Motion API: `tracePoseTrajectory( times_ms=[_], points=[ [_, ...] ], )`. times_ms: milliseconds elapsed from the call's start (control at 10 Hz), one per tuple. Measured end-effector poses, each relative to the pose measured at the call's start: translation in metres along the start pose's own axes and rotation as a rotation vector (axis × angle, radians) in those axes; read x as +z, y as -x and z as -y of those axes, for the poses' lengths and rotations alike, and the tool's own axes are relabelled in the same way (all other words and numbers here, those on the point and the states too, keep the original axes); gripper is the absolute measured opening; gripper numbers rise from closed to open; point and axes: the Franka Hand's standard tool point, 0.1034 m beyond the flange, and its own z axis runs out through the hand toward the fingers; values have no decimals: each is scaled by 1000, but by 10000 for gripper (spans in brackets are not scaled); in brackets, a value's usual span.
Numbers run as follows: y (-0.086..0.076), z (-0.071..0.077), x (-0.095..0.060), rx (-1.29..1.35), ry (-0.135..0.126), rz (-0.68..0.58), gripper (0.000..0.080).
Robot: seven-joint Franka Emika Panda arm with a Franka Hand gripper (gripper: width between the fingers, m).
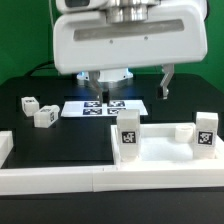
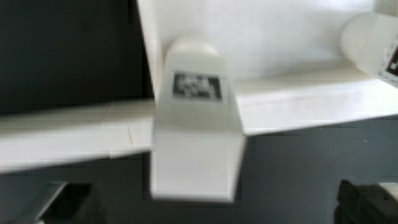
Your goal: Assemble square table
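My gripper (image 1: 126, 86) hangs spread wide and pinches nothing. In the wrist view its two dark fingertips (image 2: 61, 200) stand well apart, with an upright leg lower down between them and touched by neither.

I read the exterior view as a clock face, twelve at the far side. The square panel (image 1: 160, 152) lies toward five o'clock on the black table (image 1: 60, 140). Its near rim is just beside the front border bar (image 1: 60, 182); I cannot tell whether they touch. The gripper is at about eleven o'clock from the panel, above the marker board (image 1: 100, 106).

Open room:
- A broad patch of bare table lies at nine o'clock of the panel, bounded by the front bar at six and a side bar (image 1: 5, 148) at nine.
- Only a narrow dark strip separates the marker board from the panel's far rim.

By count:
- There is one panel.
- There are four legs, all tagged.
- The first upright leg (image 1: 128, 136) stands at the panel's nine o'clock end, and the second upright leg (image 1: 205, 130) at its three o'clock end.
- I cannot tell how deep either one sits.
- The far loose leg (image 1: 28, 103) and the near loose leg (image 1: 44, 116) lie near each other at nine o'clock of the marker board, well apart from the panel.
- There is one marker board.
- The front bar shows a seam, so it runs in two lengths.
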Motion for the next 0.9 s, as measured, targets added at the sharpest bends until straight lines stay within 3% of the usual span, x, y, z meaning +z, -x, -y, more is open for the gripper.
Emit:
tracePoseTrajectory(
  times_ms=[100, 400, 500, 600, 700, 900],
  points=[
    [-2, -6, 4, 69, -48, 21, 649],
    [-9, -8, 26, 94, -39, 33, 649],
    [-8, -5, 37, 96, -17, 46, 649],
    [1, -6, 38, 36, 50, 109, 649],
    [0, -8, 33, -6, 91, 133, 649],
    [-1, -8, 35, 7, 82, 123, 601]
  ],
)
